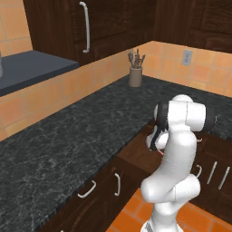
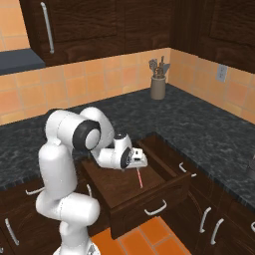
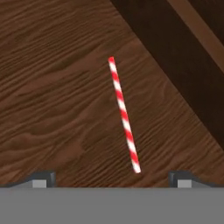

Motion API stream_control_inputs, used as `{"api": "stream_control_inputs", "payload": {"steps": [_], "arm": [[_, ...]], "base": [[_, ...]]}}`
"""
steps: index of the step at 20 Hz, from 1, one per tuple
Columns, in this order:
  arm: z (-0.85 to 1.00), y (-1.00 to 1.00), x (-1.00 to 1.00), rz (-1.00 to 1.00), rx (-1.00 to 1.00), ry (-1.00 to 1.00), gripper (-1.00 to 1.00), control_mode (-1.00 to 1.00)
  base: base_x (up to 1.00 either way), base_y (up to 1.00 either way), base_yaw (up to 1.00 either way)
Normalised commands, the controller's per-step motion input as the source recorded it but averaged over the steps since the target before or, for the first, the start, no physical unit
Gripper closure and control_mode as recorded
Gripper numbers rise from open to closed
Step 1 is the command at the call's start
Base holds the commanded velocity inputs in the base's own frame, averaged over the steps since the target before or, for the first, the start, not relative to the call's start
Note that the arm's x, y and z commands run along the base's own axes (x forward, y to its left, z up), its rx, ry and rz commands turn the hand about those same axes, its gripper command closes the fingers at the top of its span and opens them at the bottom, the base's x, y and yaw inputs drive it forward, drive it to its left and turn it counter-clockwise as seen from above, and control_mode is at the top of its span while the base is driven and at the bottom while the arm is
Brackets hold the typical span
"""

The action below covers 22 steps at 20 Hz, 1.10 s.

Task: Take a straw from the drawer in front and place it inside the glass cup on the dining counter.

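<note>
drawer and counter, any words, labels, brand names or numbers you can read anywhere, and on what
None: no readable text in any view.
The straw lying in the open drawer bears only red-and-white stripes.
The utensil holder and the wall outlet are blank.

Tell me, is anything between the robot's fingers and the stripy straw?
No. In the hand view, bare wooden drawer floor lies between the fingertips and the straw.

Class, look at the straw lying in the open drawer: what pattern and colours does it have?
The straw has red and white stripes along its length, clearest in the hand view.
</note>
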Motion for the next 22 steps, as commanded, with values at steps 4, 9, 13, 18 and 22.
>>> {"api": "stream_control_inputs", "payload": {"steps": [4,9,13,18,22], "arm": [[-0.49,-0.22,0.34,0.03,0.00,0.00,-1.00,-1.00],[-0.43,-0.14,0.39,0.01,0.01,0.00,-1.00,-1.00],[-0.30,-0.34,0.35,0.01,0.08,0.00,-1.00,-1.00],[-0.33,-0.38,0.15,0.02,0.10,0.00,-1.00,-1.00],[-0.43,-0.41,0.04,0.03,0.09,0.00,-1.00,-1.00]], "base": [[0.00,0.00,0.00],[0.00,0.00,0.00],[0.00,0.00,0.00],[0.00,0.00,0.00],[0.00,0.00,0.00]]}}
